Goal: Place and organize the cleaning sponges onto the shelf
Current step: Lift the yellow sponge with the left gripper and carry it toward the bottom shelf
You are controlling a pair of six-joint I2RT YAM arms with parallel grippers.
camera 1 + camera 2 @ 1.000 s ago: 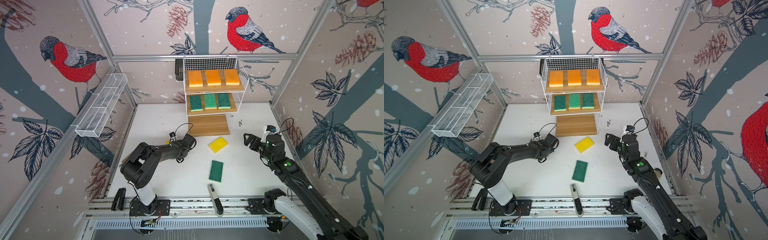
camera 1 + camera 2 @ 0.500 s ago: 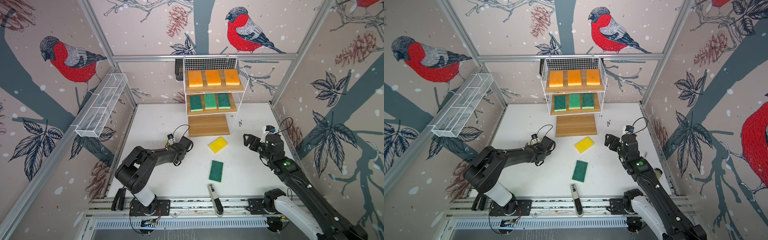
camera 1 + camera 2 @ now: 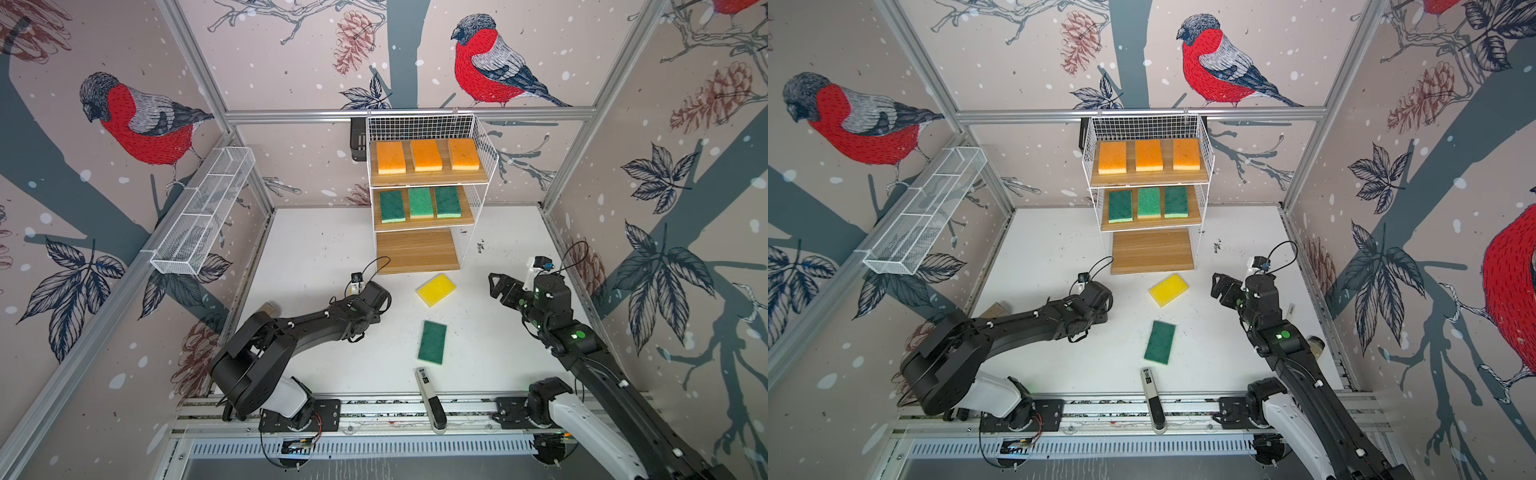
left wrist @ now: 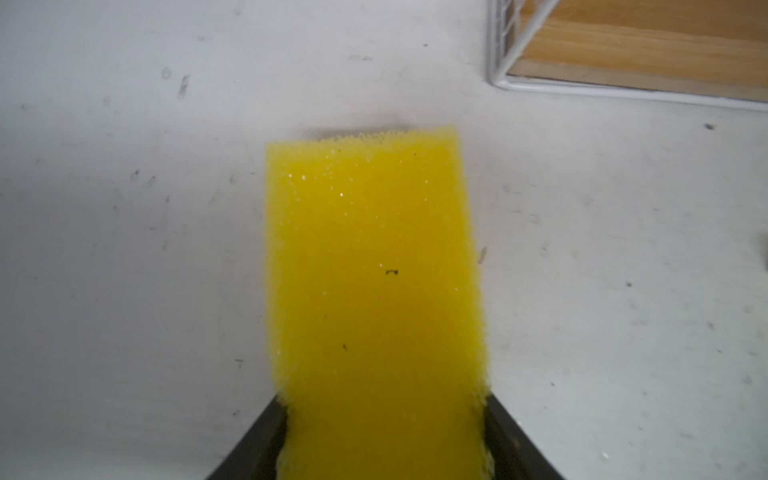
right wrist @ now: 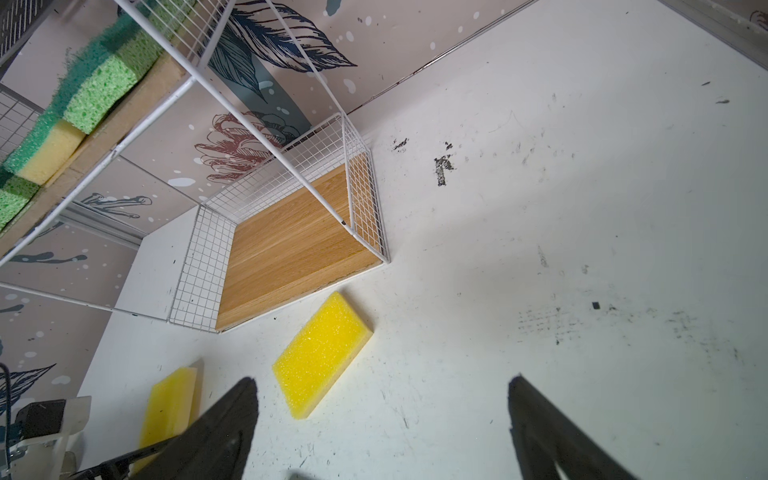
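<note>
A yellow sponge (image 4: 374,270) is held just above the white table, and my left gripper (image 4: 384,403) is shut on its two long sides. In both top views the left wrist (image 3: 372,297) hides this sponge. A second yellow sponge (image 3: 436,289) lies loose just in front of the shelf (image 3: 417,251), whose bottom board is bare. Three orange sponges (image 3: 426,155) fill the top board and three green ones (image 3: 420,202) the middle board. Another green sponge (image 3: 432,341) lies mid-table. My right gripper (image 5: 382,384) hangs open and empty to the right of the loose yellow sponge (image 5: 322,353).
A slim white-and-black handheld device (image 3: 430,401) lies at the table's front edge. A long white mesh trough (image 3: 203,218) hangs on the left wall. A small brownish block (image 3: 270,308) sits by the left wall, behind my left arm.
The left gripper's jaws have come together onto the yellow sponge, and its wrist has drawn slightly right and toward the front. The right arm has barely moved.
</note>
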